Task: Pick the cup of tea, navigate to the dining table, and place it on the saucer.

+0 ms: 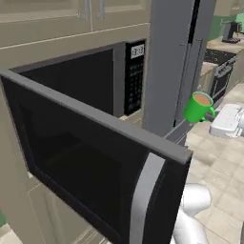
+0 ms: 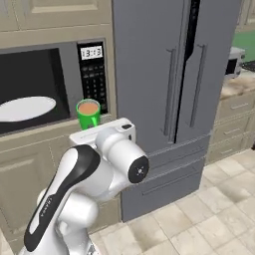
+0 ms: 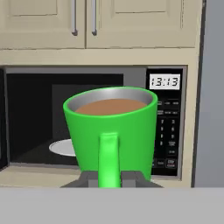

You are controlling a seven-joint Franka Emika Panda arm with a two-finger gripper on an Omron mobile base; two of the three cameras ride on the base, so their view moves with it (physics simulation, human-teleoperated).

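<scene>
Gripper point(image 3: 109, 178) pinching cup of tea point(image 3: 111, 131) by handle, apparently; cup upright, before open microwave point(image 3: 94, 118).

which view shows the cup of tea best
The hand view: the cup of tea sits close and central, handle facing the camera, brown liquid visible. The left base view shows it small beside the fridge; the right base view shows it before the microwave, its base hidden by the arm.
</scene>
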